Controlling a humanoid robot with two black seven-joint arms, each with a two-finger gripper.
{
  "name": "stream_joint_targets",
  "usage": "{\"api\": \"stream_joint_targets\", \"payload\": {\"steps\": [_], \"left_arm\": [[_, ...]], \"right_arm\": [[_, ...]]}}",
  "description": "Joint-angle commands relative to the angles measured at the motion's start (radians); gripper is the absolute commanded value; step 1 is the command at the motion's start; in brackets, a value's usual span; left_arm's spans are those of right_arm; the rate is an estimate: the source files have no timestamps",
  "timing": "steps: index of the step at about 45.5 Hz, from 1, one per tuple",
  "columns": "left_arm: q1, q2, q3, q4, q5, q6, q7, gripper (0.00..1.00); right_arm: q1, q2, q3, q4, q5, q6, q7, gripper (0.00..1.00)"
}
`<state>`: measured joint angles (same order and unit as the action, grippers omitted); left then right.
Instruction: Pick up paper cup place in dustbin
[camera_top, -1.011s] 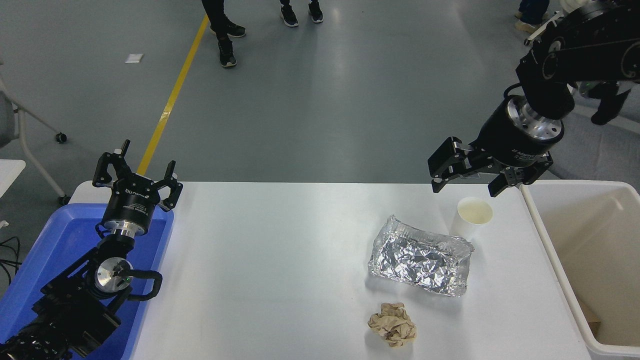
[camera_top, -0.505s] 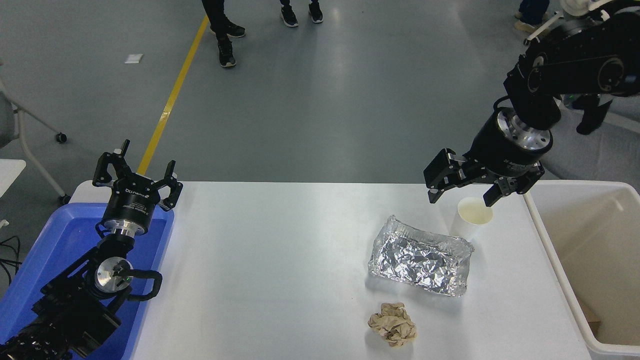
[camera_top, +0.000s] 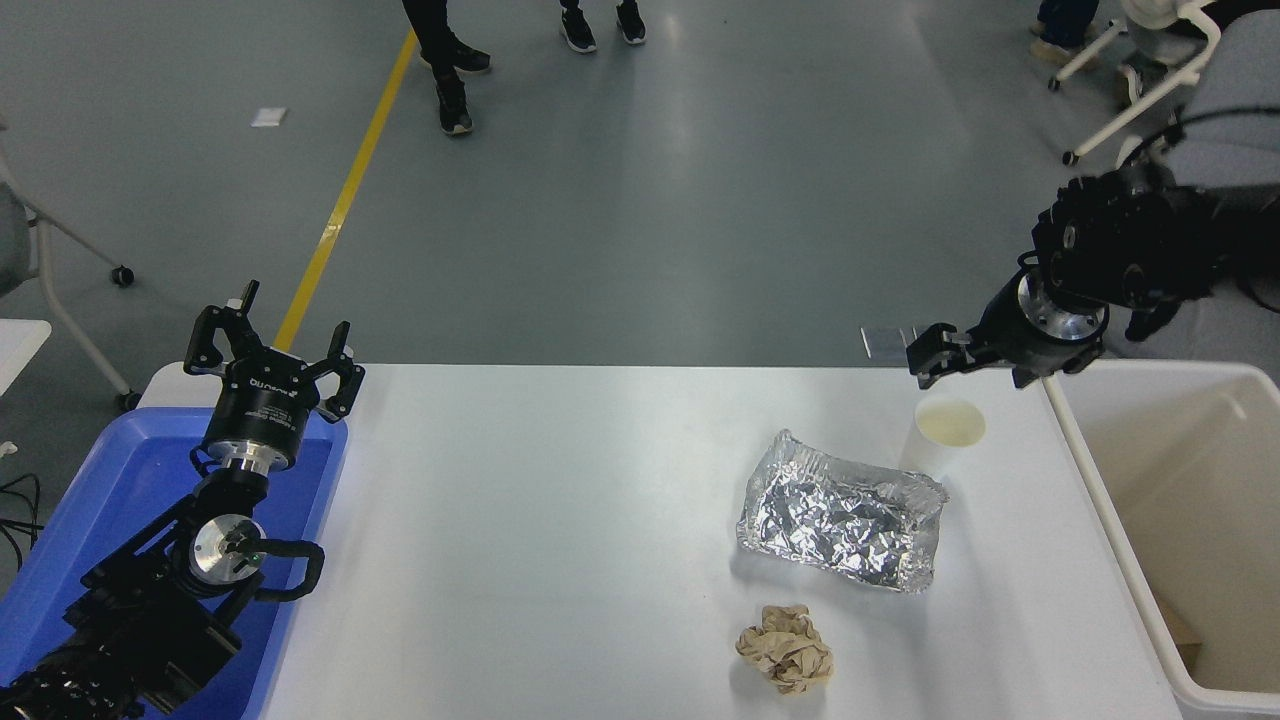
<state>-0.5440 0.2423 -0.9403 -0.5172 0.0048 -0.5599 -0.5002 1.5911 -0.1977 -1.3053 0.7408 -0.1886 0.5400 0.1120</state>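
Grey floor stretches beyond the table, crossed by a yellow line (camera_top: 345, 190), with people's legs and shoes (camera_top: 450, 75) at the top edge and a chair base (camera_top: 1130, 70) at the upper right. Nearer the camera, the white table (camera_top: 560, 540) fills most of the view. Its right end meets the dustbin (camera_top: 1110, 530), a large cream tub with a thick rim, open and deep. At the left end sits a blue bin (camera_top: 80, 520), and over it the left arm is parked, its gripper (camera_top: 275, 345) pointing away from the camera with fingers spread wide around nothing.

From the right edge the right arm reaches in above the table's far edge. Its gripper (camera_top: 975, 365) hangs just above and behind the cup, not touching it; the fingers look parted, with nothing between them.

On the right half of the table lies a crinkled foil packet (camera_top: 840, 515). The cup (camera_top: 945, 435) stands upright at the packet's far right corner, touching or nearly touching its edge, near the dustbin. A crumpled brown paper ball (camera_top: 787, 648) lies alone near the front edge, apart from the packet.
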Motion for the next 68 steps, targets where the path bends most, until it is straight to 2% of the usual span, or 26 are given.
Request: {"api": "stream_joint_targets", "payload": {"steps": [1, 36, 47, 52, 53, 55, 56, 58, 62, 63, 68], "left_arm": [[-0.001, 0.000, 0.000, 0.000, 0.000, 0.000, 0.000, 0.98], [0.001, 0.000, -0.002, 0.000, 0.000, 0.000, 0.000, 0.98], [0.001, 0.000, -0.002, 0.000, 0.000, 0.000, 0.000, 0.98], [0.001, 0.000, -0.002, 0.000, 0.000, 0.000, 0.002, 0.98], [0.001, 0.000, -0.002, 0.000, 0.000, 0.000, 0.000, 0.98], [0.001, 0.000, -0.002, 0.000, 0.000, 0.000, 0.000, 0.98], [0.001, 0.000, -0.002, 0.000, 0.000, 0.000, 0.002, 0.98], [0.001, 0.000, -0.002, 0.000, 0.000, 0.000, 0.000, 0.98], [0.001, 0.000, -0.002, 0.000, 0.000, 0.000, 0.000, 0.98], [0.001, 0.000, -0.002, 0.000, 0.000, 0.000, 0.000, 0.98], [0.001, 0.000, -0.002, 0.000, 0.000, 0.000, 0.002, 0.98]], "right_arm": [[-0.166, -0.002, -0.020, -0.138, -0.029, -0.087, 0.000, 1.00], [-0.362, 0.003, 0.009, -0.250, -0.011, -0.298, 0.000, 1.00], [-0.407, 0.003, 0.057, -0.253, -0.009, -0.357, 0.003, 0.96], [-0.427, 0.003, 0.078, -0.253, -0.009, -0.393, 0.005, 0.82], [-0.430, 0.003, 0.083, -0.253, -0.009, -0.402, 0.005, 0.77], [-0.438, 0.003, 0.089, -0.253, -0.012, -0.423, 0.005, 0.61], [-0.447, 0.004, 0.092, -0.253, -0.012, -0.445, 0.006, 0.46], [-0.450, 0.006, 0.092, -0.253, -0.012, -0.463, 0.006, 0.30], [-0.451, 0.006, 0.092, -0.253, -0.012, -0.480, 0.006, 0.03], [-0.450, 0.007, 0.092, -0.253, -0.012, -0.482, 0.006, 0.00], [-0.442, 0.018, 0.092, -0.250, -0.012, -0.482, 0.009, 0.00]]}}
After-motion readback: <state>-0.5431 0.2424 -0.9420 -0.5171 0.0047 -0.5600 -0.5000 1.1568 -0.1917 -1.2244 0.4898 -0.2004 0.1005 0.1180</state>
